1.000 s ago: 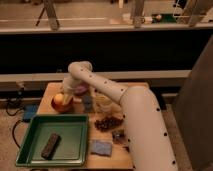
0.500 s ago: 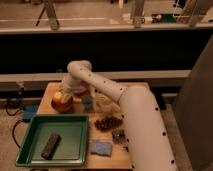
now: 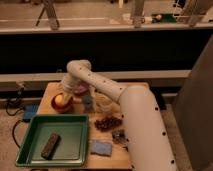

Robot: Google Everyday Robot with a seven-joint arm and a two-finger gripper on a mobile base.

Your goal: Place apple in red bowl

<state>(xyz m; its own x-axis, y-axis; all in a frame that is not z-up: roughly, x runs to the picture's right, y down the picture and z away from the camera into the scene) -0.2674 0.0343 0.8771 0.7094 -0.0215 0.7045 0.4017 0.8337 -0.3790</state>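
The apple [image 3: 60,100], yellow-orange, sits inside the red bowl [image 3: 55,106] at the table's back left. My gripper [image 3: 65,93] hangs from the white arm directly above the bowl, right over the apple. The gripper's open fingertips are in view just above the fruit.
A green tray [image 3: 75,136] at the front left holds a dark bar [image 3: 50,145]. A purple-pink bowl-like item [image 3: 81,90] lies behind the arm. A clear cup [image 3: 103,103], a dark snack pile [image 3: 108,122], a blue sponge [image 3: 100,148] and a small packet [image 3: 119,135] lie to the right.
The gripper has stayed over the red bowl with the apple; the apple now sits low in the bowl. Little else has moved.
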